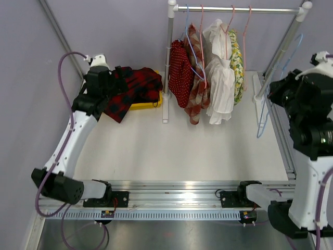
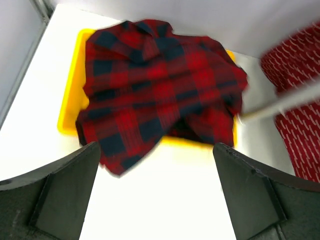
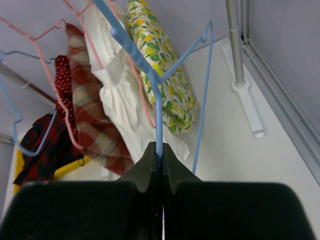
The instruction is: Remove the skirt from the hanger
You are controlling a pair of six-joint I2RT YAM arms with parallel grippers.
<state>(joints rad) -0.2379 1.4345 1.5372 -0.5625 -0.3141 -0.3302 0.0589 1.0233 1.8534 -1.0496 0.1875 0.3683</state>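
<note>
The red and dark plaid skirt [image 1: 132, 87] lies crumpled on a yellow tray [image 1: 141, 105] at the back left, off any hanger. In the left wrist view the skirt [image 2: 160, 85] covers most of the tray [image 2: 69, 102]. My left gripper [image 2: 156, 150] is open and empty, well above and on the near side of the skirt; it also shows in the top view [image 1: 110, 83]. My right gripper [image 3: 159, 150] is shut on the wire of a bare blue hanger [image 3: 157, 100]. It holds the hanger [image 1: 264, 112] at the right, beside the rack's right post.
A clothes rack [image 1: 234, 9] stands at the back. On it hang a red dotted garment [image 1: 180, 73], a tan plaid one [image 1: 196, 91], a white one [image 1: 221, 83] and a lemon-print one [image 1: 237, 62]. The rack's left post [image 1: 167, 62] stands next to the tray.
</note>
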